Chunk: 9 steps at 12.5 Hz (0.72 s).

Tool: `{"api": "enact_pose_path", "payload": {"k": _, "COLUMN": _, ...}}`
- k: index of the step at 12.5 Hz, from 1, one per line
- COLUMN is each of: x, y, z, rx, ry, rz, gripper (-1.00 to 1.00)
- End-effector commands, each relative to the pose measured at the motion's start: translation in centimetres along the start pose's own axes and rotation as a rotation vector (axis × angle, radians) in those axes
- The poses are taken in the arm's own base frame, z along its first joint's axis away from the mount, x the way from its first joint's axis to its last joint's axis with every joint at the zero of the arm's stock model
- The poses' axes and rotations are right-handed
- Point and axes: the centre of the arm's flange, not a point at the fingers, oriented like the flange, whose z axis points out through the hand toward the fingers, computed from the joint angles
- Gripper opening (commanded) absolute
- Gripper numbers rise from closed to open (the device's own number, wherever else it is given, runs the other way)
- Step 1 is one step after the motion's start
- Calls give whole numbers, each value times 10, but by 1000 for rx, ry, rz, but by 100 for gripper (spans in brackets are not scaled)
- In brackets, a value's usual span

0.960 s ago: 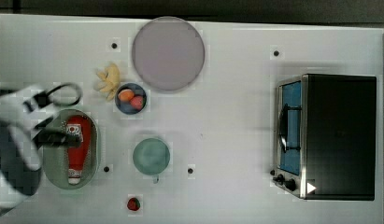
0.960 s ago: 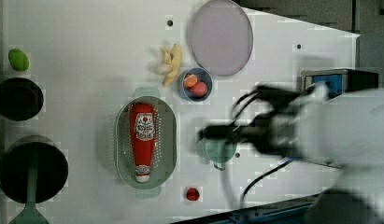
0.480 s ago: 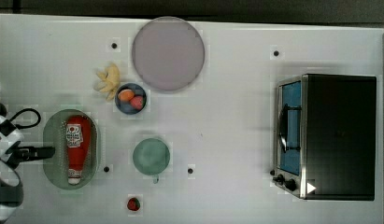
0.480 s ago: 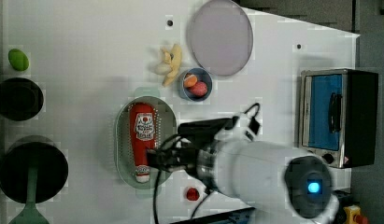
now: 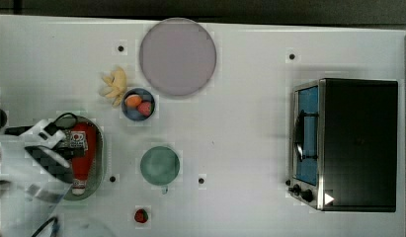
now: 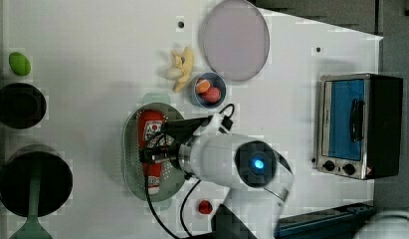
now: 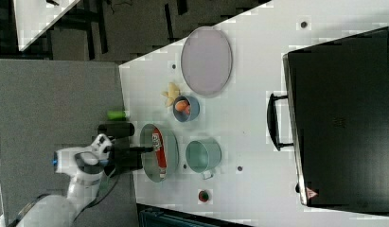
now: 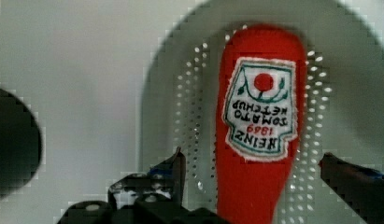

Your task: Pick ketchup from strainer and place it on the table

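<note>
Red, stitched and soft-looking, the ketchup (image 8: 257, 140) lies lengthwise in the strainer (image 5: 98, 148) at the top view's left edge. My fingers (image 8: 173, 165) are spread, one on each side of its narrowing neck. It should be light and squashy, so I'd pinch just below the label. The strainer's rim hems me in; the cup (image 5: 160, 165) stands clear.

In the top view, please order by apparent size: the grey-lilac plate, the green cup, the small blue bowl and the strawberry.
1. Grey-lilac plate, clearly largest.
2. Green cup.
3. Small blue bowl, only slightly smaller than the cup.
4. Strawberry, smallest.
</note>
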Motion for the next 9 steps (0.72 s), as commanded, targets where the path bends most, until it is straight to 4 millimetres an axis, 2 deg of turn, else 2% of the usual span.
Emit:
{"api": "enact_pose_path", "payload": {"k": 1, "x": 9, "y": 9, "z": 18, "rx": 17, "ry": 19, "rz": 93, "gripper": 100}}
{"api": "enact_pose_path", "payload": {"k": 6, "x": 10, "y": 5, "z": 65, "rx": 38, "ry": 9, "rz": 125, "gripper": 100}}
{"api": "enact_pose_path", "payload": {"k": 7, "x": 12, "y": 5, "z": 69, "rx": 33, "ry": 13, "rz": 117, "gripper": 91}}
{"api": "enact_pose_path", "payload": {"k": 9, "x": 14, "y": 5, "z": 69, "rx": 31, "ry": 18, "rz": 115, "gripper": 43}}
